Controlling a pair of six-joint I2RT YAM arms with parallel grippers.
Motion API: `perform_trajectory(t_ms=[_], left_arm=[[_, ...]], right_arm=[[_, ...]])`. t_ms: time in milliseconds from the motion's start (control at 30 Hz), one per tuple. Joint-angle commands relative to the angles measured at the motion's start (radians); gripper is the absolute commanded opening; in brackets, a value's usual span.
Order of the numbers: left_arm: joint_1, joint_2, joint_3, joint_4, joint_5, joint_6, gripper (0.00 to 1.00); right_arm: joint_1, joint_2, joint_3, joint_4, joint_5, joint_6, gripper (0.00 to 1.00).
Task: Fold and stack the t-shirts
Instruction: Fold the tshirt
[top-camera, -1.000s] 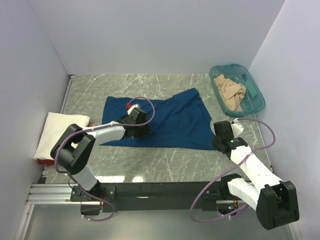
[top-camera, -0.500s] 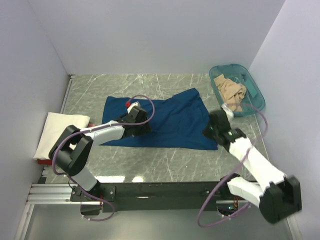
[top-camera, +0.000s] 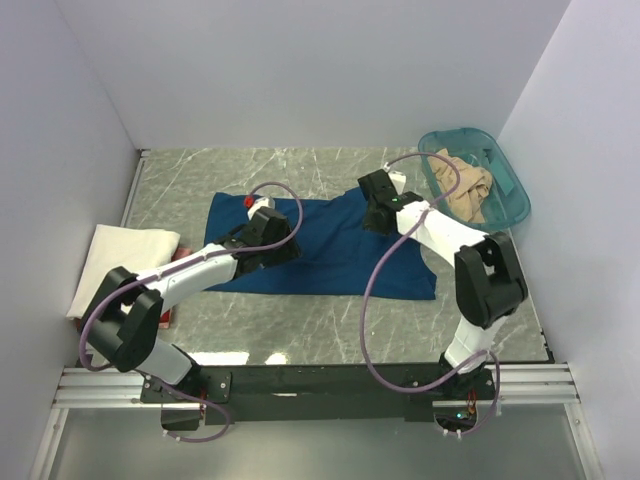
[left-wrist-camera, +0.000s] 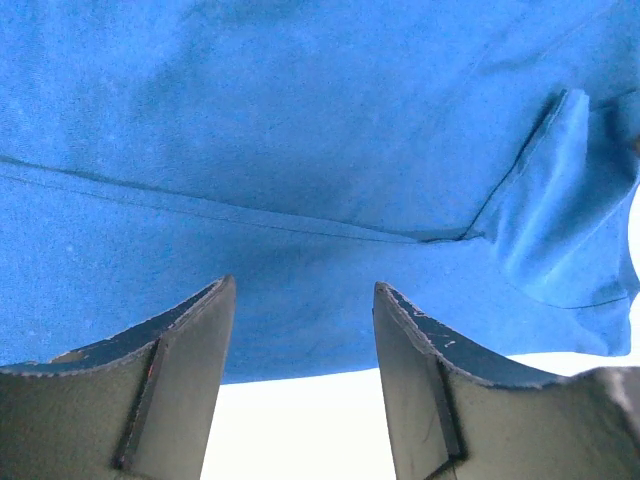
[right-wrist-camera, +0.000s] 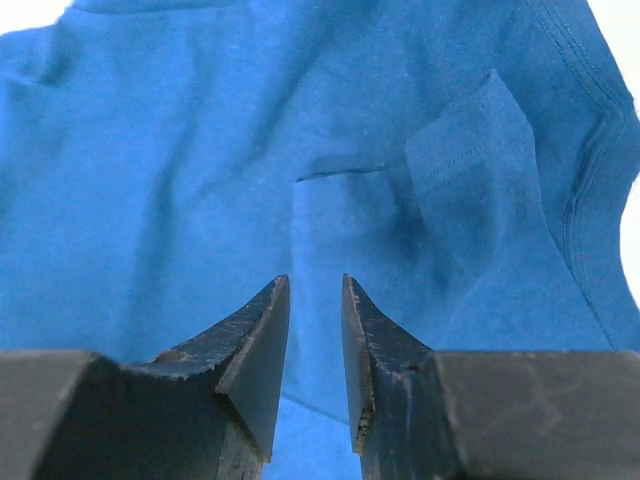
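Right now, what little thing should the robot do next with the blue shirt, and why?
Probably lower the right hand and pinch the blue shirt near its far edge. Both it and the left hand hover open over the cloth, holding nothing, and the shirt lies only partly folded.

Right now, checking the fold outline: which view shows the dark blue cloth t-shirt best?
Top external: the whole dark blue cloth t-shirt lies partly folded. Left wrist shows only a seam and edge; right wrist only creases and a hem.
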Motion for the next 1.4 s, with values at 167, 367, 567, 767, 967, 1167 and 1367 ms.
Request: perform_trajectory(t_ms=[167, 367, 567, 767, 967, 1167, 1367], left_arm=[[0.006, -0.032, -0.012, 0.004, -0.009, 0.024, 0.63], [0.007, -0.029, -0.015, 0.004, -0.011, 0.024, 0.63], [0.009, -0.026, -0.016, 0.004, -0.011, 0.025, 0.63], [0.01, -0.028, -0.016, 0.004, -0.011, 0.025, 0.63], [0.012, -0.026, -0.016, 0.003, -0.012, 0.024, 0.63], [0.013, -0.025, -0.019, 0.001, -0.014, 0.024, 0.63], [0.015, -0.026, -0.019, -0.003, -0.017, 0.027, 0.63]], right_arm=[[0.011, 0.127, 0.135, -0.036, 0.045, -0.056, 0.36], [0.018, 0.198, 0.184, -0.061, 0.064, -0.061, 0.36], [0.021, 0.238, 0.2, -0.069, 0.078, -0.067, 0.36], [0.022, 0.252, 0.204, -0.072, 0.085, -0.07, 0.33], [0.027, 0.217, 0.185, -0.055, 0.072, -0.068, 0.01], [0.041, 0.167, 0.167, -0.038, 0.056, -0.07, 0.0], [0.056, 0.135, 0.17, -0.047, 0.072, -0.071, 0.0]])
